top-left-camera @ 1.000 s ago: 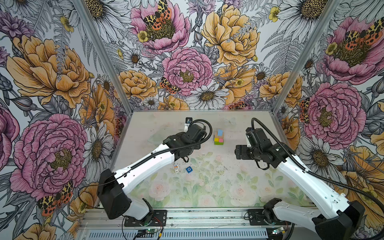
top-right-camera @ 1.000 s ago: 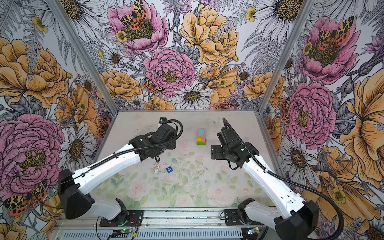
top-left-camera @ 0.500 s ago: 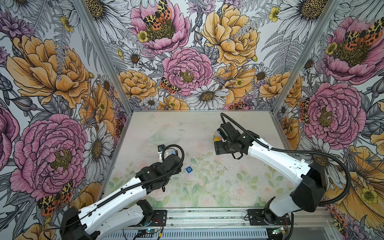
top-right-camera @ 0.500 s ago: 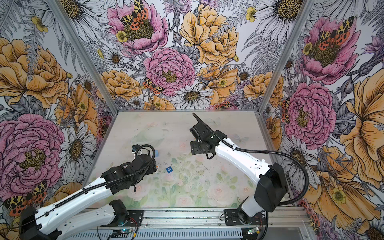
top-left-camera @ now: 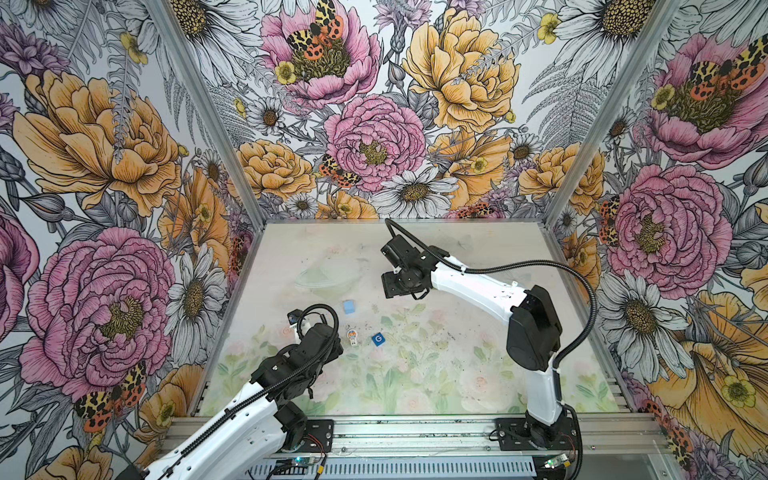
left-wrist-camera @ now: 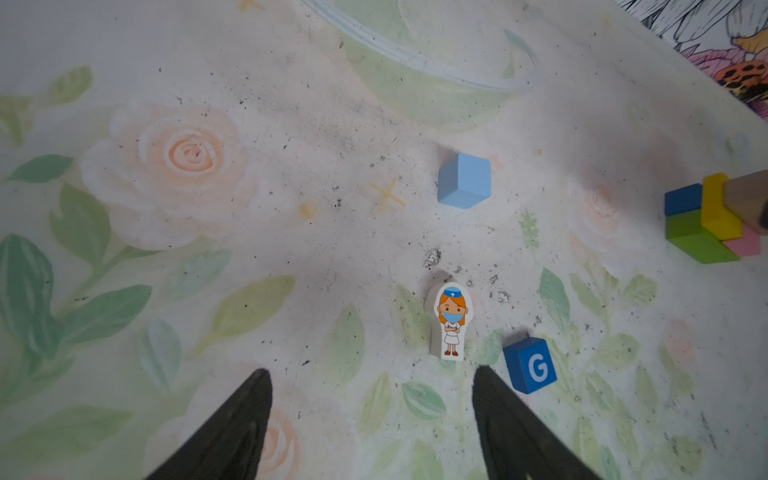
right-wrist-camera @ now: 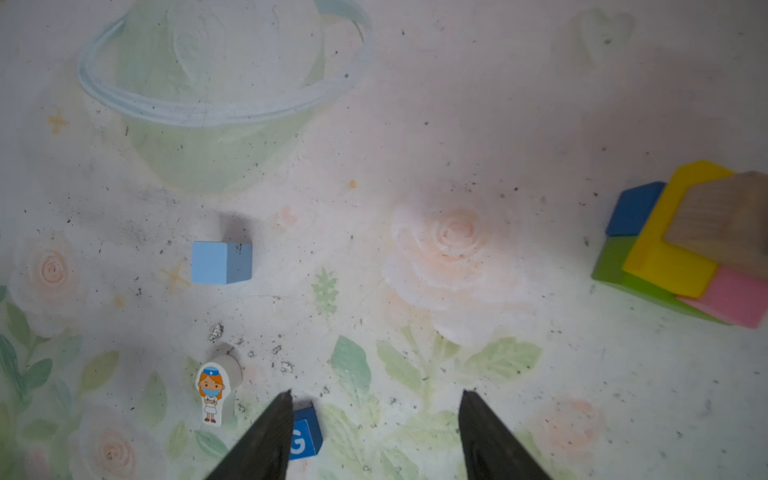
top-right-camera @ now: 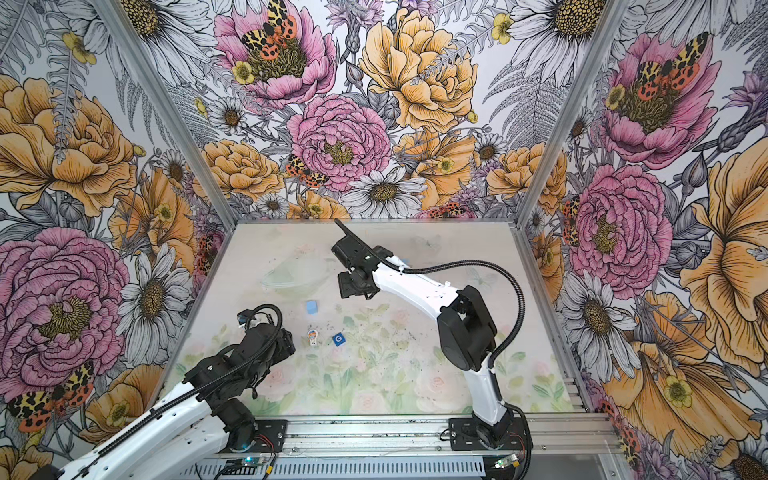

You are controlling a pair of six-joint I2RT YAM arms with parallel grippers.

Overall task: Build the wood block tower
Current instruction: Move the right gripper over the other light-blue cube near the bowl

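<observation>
Block tower (right-wrist-camera: 665, 249) partly cut off, seemingly tan-topped

tan brick (right-wrist-camera: 727, 224) partly beyond the frame edge; letter cube (right-wrist-camera: 311, 430) half behind right gripper (right-wrist-camera: 376, 395)

Left gripper (left-wrist-camera: 370, 374) back from light blue cube (top-left-camera: 349, 307), right gripper (right-wrist-camera: 376, 395) across.

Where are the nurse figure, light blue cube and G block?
nurse figure (left-wrist-camera: 449, 322), left wrist view, printed front.
light blue cube (left-wrist-camera: 464, 180), left wrist view, its middle.
G block (left-wrist-camera: 538, 368), left wrist view, lettered face.
</observation>
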